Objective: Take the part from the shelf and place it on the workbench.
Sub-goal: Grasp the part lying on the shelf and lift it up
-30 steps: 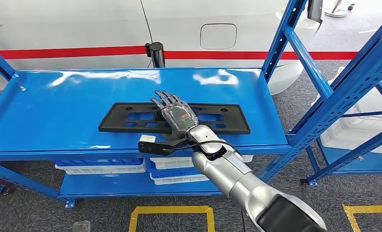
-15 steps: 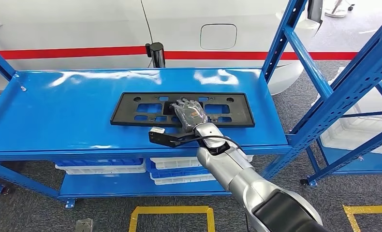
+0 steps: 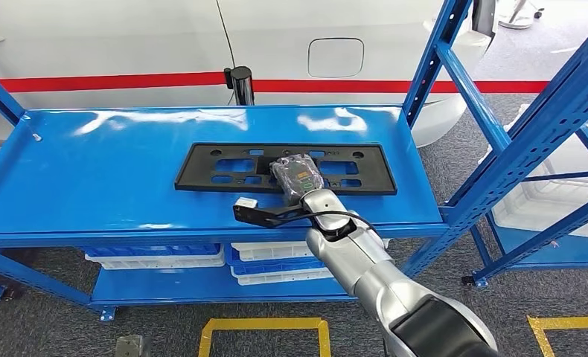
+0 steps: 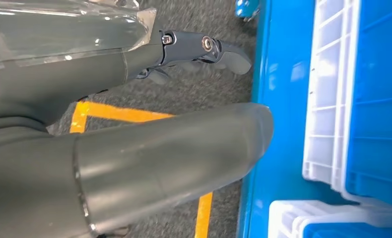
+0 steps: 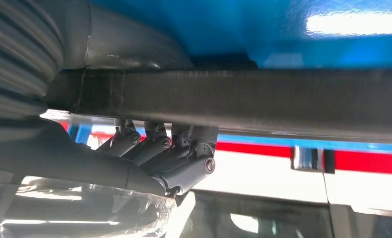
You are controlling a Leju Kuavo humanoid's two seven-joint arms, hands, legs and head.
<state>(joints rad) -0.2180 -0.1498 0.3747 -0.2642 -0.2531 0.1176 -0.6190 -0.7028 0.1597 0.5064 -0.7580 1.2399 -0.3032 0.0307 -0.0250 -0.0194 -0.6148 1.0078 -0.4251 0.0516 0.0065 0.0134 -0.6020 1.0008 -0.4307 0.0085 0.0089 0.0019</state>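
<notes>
Flat black part [image 3: 283, 169], long, pierced with cut-outs, lying on the blue bench [image 3: 112, 171] toward its right half, long side running left to right, near edge under the right hand [image 3: 297, 175]. Right hand reaching in from the near side, fingers [image 5: 154, 148] curled around the part's near edge as seen in the right wrist view, thumb on the opposite face: grasping the part. Left hand [image 4: 199, 47] hanging low beside the bench's lower shelf, over grey floor with yellow tape [image 4: 119, 113], dark fingers held open with nothing in them. On the lower shelf, white-rimmed bins [image 3: 276, 253] with blue interiors, side by side, contents not discernible. Behind the bench, a white car body [image 3: 127, 44] with a red stripe. At right, a blue rack [image 3: 529, 141] with a white bin [image 3: 566, 186] on it.
</notes>
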